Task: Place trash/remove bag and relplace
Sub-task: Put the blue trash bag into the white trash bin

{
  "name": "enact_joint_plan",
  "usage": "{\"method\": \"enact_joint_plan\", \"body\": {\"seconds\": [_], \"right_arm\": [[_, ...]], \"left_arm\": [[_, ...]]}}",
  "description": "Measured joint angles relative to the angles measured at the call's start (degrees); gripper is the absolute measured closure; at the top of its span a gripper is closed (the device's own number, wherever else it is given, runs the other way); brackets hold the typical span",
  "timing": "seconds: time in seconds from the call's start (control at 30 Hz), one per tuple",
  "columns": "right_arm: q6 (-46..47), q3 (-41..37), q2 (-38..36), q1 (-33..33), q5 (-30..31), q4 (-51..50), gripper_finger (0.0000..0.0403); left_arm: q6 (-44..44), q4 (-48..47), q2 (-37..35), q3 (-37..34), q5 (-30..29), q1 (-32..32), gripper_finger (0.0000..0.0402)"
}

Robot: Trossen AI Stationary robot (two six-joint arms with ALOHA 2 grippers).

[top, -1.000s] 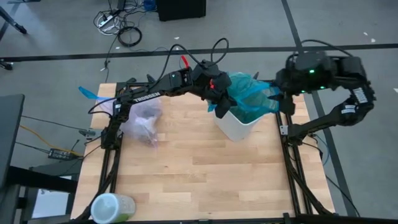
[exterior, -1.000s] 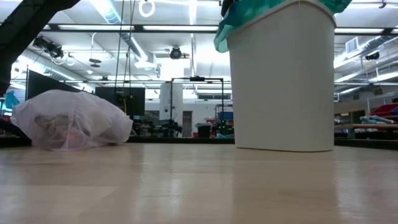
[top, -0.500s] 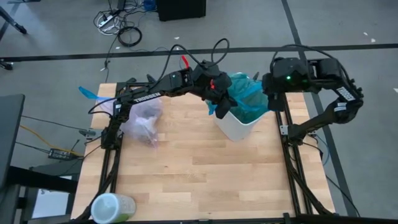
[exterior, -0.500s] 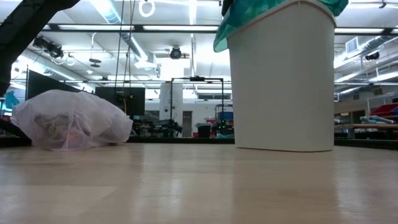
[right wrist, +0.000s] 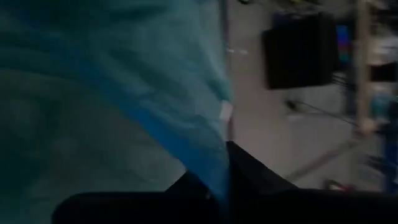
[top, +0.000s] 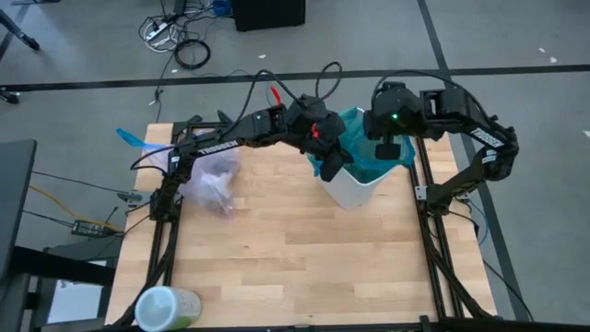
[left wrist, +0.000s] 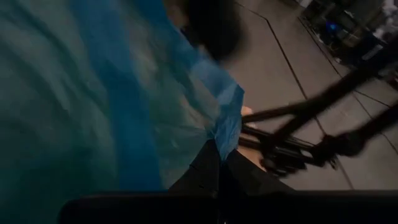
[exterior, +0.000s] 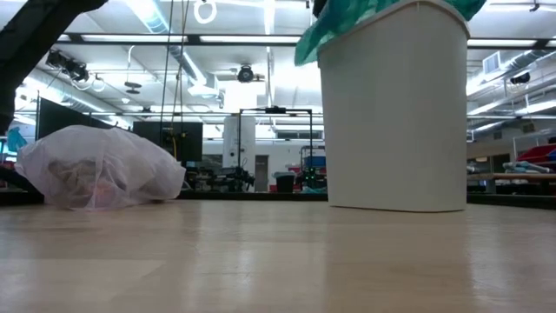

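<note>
Slumping sideways — bag [top: 214,178] beside left hand [top: 329,164].

The high view is evenly and softly lit, and only faint shadows are cast on the wooden table [top: 304,249]. In the low view, strong glare is thrown by the ceiling strip lights [exterior: 165,26] behind, and a pale sheen is reflected off the tabletop, whose near part is seen out of focus. Both wrist views are dim, and heavy blur is shown across the teal plastic [left wrist: 74,93] and floor.
</note>
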Motion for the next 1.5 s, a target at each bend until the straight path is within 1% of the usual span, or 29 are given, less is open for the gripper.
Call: {"method": "enact_joint_plan", "body": {"seconds": [0.13,0.23,0.3,0.43,0.6,0.7,0.73,0.8,0.93,1.0,1.07,1.17,1.27,1.43,1.5], "right_arm": [[-1.9,0.0,-0.6,-0.7,8.5,1.4,0.0396],[-1.7,0.0,-2.8,-2.9,10.3,0.6,0.0401],[0.1,0.0,-4.5,-4.6,9.4,0.1,0.0402],[4.6,0.0,-7.4,-8.6,5.0,-2.1,0.0402],[10.3,0.0,-9.9,-11.3,-1.1,-5.8,0.0403],[12.0,0.0,-10.5,-11.5,-1.1,-6.7,0.0403],[12.3,0.0,-10.6,-11.5,-0.2,-6.9,0.0403],[12.1,0.0,-10.4,-11.7,0.7,-7.6,0.0403],[12.0,0.0,-10.0,-12.6,0.4,-7.7,0.0403],[11.3,0.0,-9.5,-13.6,1.4,-7.6,0.0403],[10.6,0.0,-9.3,-14.5,1.8,-7.7,0.0403],[10.0,0.0,-9.3,-16.0,1.0,-7.7,0.0403],[9.7,0.0,-9.0,-17.6,-1.8,-7.8,0.0403],[10.8,0.0,-9.4,-18.9,-7.2,-8.3,0.0403],[12.7,0.0,-9.8,-19.0,-9.7,-8.2,0.0403]], "left_arm": [[-0.9,-2.7,0.0,0.0,1.7,-2.9,0.0398],[-1.0,-4.7,0.0,0.0,2.9,-5.3,0.0398],[-1.0,-5.6,0.0,0.0,3.7,-7.1,0.0398],[-1.0,-8.7,0.0,0.0,5.3,-10.6,0.0398],[-1.1,-13.1,0.0,0.0,4.3,-13.1,0.0398],[-2.3,-16.4,0.0,0.0,3.4,-13.7,0.0398],[-3.0,-17.8,-0.2,0.0,2.7,-13.8,0.0398],[-3.6,-22.6,-0.9,0.0,1.8,-13.5,0.0398],[-2.6,-26.4,-3.8,0.0,-3.9,-13.3,0.0398],[-2.2,-26.6,-5.6,0.0,-5.8,-11.8,0.0398],[-1.7,-25.9,-7.7,0.0,-8.8,-9.9,0.0398],[-2.2,-22.3,-10.3,0.2,-12.1,-7.4,0.0398],[-2.3,-19.1,-10.9,0.3,-11.7,-5.9,0.0398],[-2.5,-20.7,-10.2,0.1,-11.2,-5.5,0.0398],[-3.0,-21.0,-9.9,-0.2,-10.4,-6.1,0.0398]]}}
